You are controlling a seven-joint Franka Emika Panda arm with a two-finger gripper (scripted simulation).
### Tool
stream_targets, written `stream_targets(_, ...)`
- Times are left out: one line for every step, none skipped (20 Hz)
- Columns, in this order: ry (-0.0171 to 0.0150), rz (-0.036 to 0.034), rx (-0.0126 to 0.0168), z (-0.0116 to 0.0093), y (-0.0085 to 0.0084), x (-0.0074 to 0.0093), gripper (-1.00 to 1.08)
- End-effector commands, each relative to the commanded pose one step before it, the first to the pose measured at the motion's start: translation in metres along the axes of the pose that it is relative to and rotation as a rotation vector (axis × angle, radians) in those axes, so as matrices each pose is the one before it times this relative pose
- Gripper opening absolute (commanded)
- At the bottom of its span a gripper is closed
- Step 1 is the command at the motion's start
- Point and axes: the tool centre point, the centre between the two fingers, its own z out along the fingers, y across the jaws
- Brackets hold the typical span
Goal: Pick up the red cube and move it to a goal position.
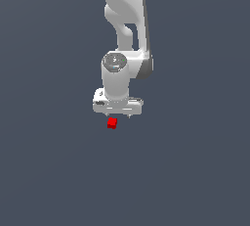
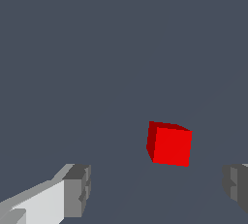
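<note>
The red cube (image 1: 112, 123) is a tiny bright red block on the dark grey floor, just below the white gripper (image 1: 118, 117) in the exterior view. In the wrist view the red cube (image 2: 169, 144) lies ahead of the two grey fingertips (image 2: 77, 190), between their lines but nearer the far one, and apart from both. The gripper (image 2: 157, 186) is open wide and empty. It hangs above the cube and does not touch it.
The dark grey floor (image 1: 195, 171) spreads flat all around. The white arm (image 1: 124, 29) rises behind the gripper toward the top of the exterior view. No other object shows.
</note>
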Motion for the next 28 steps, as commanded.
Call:
stream_targets(-0.00078,0.029,0.00093,0.02259,0.00908,-0.00232,1.0)
stream_targets(0.00003,0.01154,0.00057,0.00899,0.00353,-0.00065,1.0)
stream_targets(0.00002,0.01086,0.00061,0.00848,0.0033,-0.00055,1.0)
stream_targets(0.00001,0.01017,0.00065,0.00796,0.00307,-0.00045,1.0)
stream_targets(0.0,0.00942,0.00068,0.00741,0.00282,-0.00037,1.0)
stream_targets(0.0,0.00868,0.00066,0.00681,0.00259,-0.00031,1.0)
stream_targets(0.0,0.00782,0.00062,0.00617,0.00232,-0.00027,1.0)
stream_targets(0.0,0.00699,0.00057,0.0055,0.00208,-0.00023,1.0)
stream_targets(-0.00001,0.00612,0.00051,0.00483,0.00181,-0.00019,1.0)
stream_targets(-0.00001,0.00528,0.00046,0.00417,0.00156,-0.00015,1.0)
stream_targets(-0.00001,0.00446,0.00041,0.00352,0.00131,-0.00011,1.0)
stream_targets(-0.00001,0.00363,0.00037,0.00287,0.00106,-0.00006,1.0)
stream_targets(-0.00001,0.00274,0.00033,0.00223,0.00076,-0.00001,1.0)
stream_targets(-0.00002,0.00199,0.0003,0.0016,0.00055,0.00004,1.0)
stream_targets(-0.00002,0.00117,0.00026,0.00096,0.00029,0.0001,1.0)
stream_targets(-0.00003,0.00043,0.00024,0.00033,0.00008,0.00015,1.0)
stream_targets(-0.00003,-0.00044,0.0002,-0.0003,-0.00021,0.0002,1.0)
stream_targets(-0.00003,-0.00119,0.00014,-0.00093,-0.00042,0.00025,1.0)
stream_targets(-0.00002,-0.00119,0.00007,-0.00092,-0.00041,0.00018,1.0)
stream_targets(-0.00001,-0.00049,0.00002,-0.00033,-0.00018,0.00006,1.0)
stream_targets(0.0,0.0,0.0,0.0,0.0,0.0,-1.0)
stream_targets(0.0,0.0,0.0,0.0,0.0,0.0,-1.0)
stream_targets(0.0,0.0,0.0,0.0,0.0,0.0,-1.0)
stream_targets(0.0,0.0,0.0,0.0,0.0,0.0,-1.0)
stream_targets(0.0,0.0,0.0,0.0,0.0,0.0,-1.0)
stream_targets(0.0,0.0,0.0,0.0,0.0,0.0,-1.0)
stream_targets(0.0,0.0,0.0,0.0,0.0,0.0,-1.0)
stream_targets(0.0,0.0,0.0,0.0,0.0,0.0,-1.0)
